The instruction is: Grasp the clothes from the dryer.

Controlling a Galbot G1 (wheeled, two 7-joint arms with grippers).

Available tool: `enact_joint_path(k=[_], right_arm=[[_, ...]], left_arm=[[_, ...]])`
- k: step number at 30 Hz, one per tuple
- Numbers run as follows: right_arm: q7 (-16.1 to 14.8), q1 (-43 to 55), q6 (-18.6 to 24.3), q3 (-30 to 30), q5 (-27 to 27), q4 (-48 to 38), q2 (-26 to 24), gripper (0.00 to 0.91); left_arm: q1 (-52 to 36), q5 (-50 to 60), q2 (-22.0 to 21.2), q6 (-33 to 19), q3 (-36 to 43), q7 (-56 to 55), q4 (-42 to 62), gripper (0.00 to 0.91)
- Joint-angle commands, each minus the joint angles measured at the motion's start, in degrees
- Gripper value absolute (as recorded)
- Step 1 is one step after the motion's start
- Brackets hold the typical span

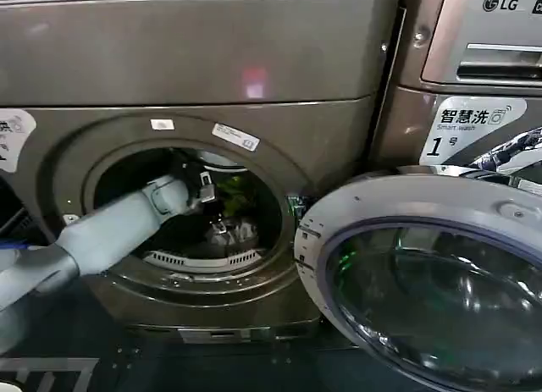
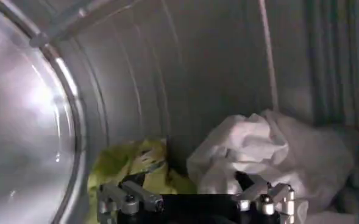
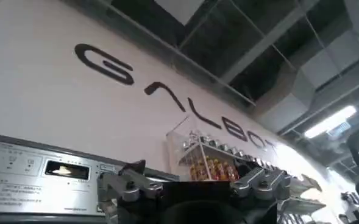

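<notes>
With my left arm reaching through the porthole of the dryer, my left gripper sits deep in the drum in the head view, above a pale heap on the drum floor; the glass door hangs open at the right. From the left wrist, my left gripper is spread wide, holding nothing, the yellow-green cloth and white cloth lying side by side just beyond its fingers. From the right wrist, my right gripper is spread too and holds nothing, pointing up at a wall.

Dryer casing: bronze-grey metal, satin sheen.
Drum wall: brushed, ribbed steel.
Door: glossy glass, grey plastic rim.
Clothes: soft, creased cloth.
</notes>
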Motion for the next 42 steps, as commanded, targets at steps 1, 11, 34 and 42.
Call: enact_joint_path(k=[1,11,34,42], right_arm=[[0.02,0.08,-0.02,-0.31,-0.22,0.05,0.03,0.907],[-0.05,-0.18,0.14,-0.19,-0.16,0.03,0.23,0.907],[-0.05,-0.53,0.17,-0.2,0.03,0.28,0.25,0.907],[-0.04,-0.63,0.19,-0.14,0.08,0.28,0.26,0.907]], left_arm=[[0.12,0.33,-0.91,-0.73,-0.44,-0.01,2.81,0.907],[0.26,0.64,-0.96,-1.04,-0.64,-0.1,3.87,0.907],[0.75,0.23,-4.92,-2.14,-2.0,-1.22,7.45,0.907],[0.59,0.4,-5.02,-2.12,-1.94,-1.19,7.83,0.907]])
